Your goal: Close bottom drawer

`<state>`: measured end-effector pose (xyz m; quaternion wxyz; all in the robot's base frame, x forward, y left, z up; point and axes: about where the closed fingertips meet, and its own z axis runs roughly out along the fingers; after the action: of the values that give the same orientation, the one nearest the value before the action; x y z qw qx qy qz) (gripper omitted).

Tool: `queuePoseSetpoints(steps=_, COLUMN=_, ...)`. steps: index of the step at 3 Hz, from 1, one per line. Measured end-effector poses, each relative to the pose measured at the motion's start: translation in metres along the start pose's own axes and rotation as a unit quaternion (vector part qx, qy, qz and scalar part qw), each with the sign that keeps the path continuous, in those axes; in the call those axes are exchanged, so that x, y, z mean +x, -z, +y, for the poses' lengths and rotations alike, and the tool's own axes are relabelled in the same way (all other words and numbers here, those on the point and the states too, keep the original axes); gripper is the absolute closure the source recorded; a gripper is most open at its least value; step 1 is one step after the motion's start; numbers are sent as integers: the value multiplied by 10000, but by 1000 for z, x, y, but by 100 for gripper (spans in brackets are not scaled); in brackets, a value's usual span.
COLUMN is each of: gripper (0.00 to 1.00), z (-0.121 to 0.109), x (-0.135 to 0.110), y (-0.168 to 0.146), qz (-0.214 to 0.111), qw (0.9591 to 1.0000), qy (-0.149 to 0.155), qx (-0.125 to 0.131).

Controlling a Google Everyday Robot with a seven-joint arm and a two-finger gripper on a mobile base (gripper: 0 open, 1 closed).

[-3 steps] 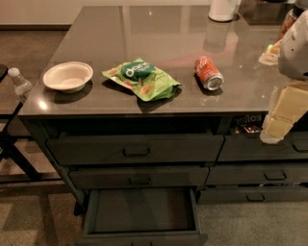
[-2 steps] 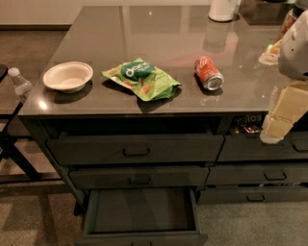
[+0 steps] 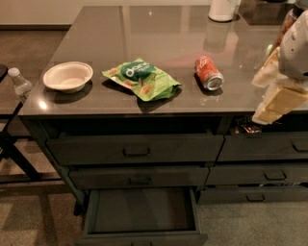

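The bottom drawer (image 3: 142,214) of the left stack is pulled out toward me, and its plain shallow interior is empty. Its low front (image 3: 144,239) lies at the bottom edge of the view, and its handle just shows there. My arm (image 3: 284,81), white and cream, hangs at the right edge over the counter. My gripper (image 3: 246,128) shows as a large pale shape at the counter's front edge, above the right stack of drawers. It is up and to the right of the open drawer, well apart from it.
On the grey counter (image 3: 159,43) are a white bowl (image 3: 67,76), a green chip bag (image 3: 142,78), a red soda can (image 3: 208,73) on its side and a white container (image 3: 222,9). Two taller drawers (image 3: 134,150) above are shut. A water bottle (image 3: 20,82) stands far left.
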<state>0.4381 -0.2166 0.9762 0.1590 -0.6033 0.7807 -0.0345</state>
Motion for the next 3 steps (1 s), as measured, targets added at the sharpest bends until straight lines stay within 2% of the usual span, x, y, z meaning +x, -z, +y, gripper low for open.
queuePoseSetpoints(steps=2, gripper=88, z=0, x=0, y=0, qz=0, qw=10000, qy=0, qx=0)
queuePoseSetpoints(steps=3, gripper=100, z=0, x=0, y=0, qz=0, qw=10000, qy=0, qx=0)
